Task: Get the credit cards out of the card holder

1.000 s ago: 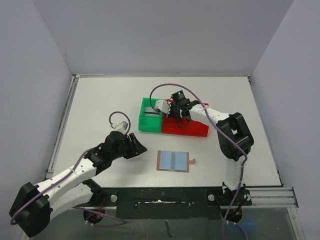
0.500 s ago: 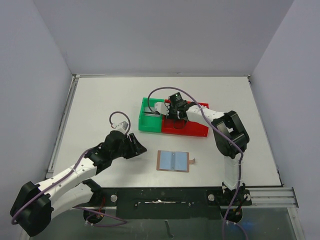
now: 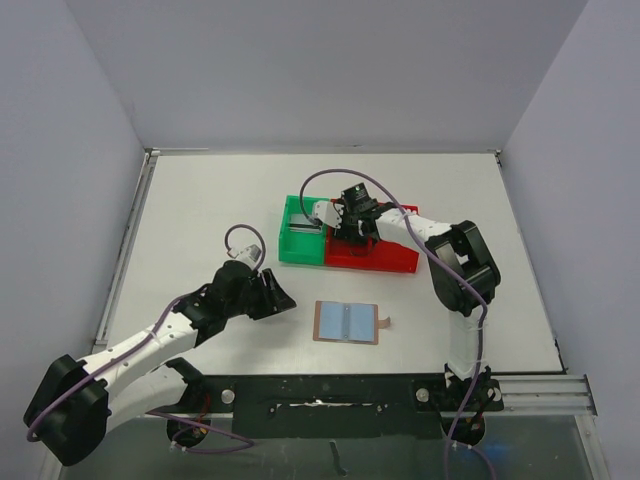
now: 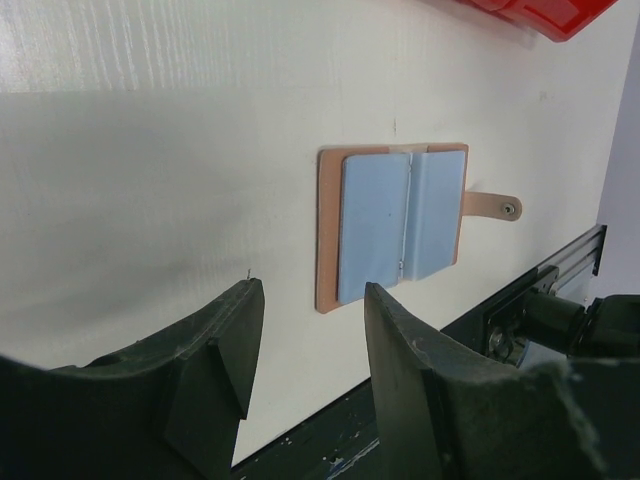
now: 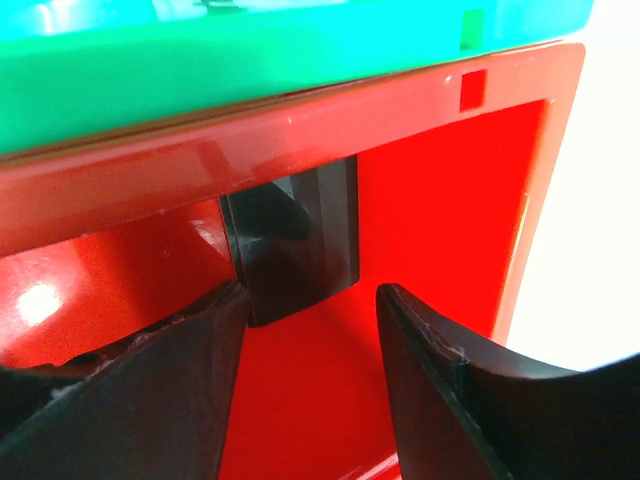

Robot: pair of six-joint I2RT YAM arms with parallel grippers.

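Jaws of the left gripper [image 3: 284, 298] and right gripper [image 3: 352, 238] are open and empty; the card holder [image 3: 347, 322] lies flat, long side-to-side, lower middle of the frame, nearer the left one.

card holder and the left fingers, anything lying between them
Nothing. Only bare white table lies between the left fingers and the open card holder. The left wrist view shows this, and the top view agrees.
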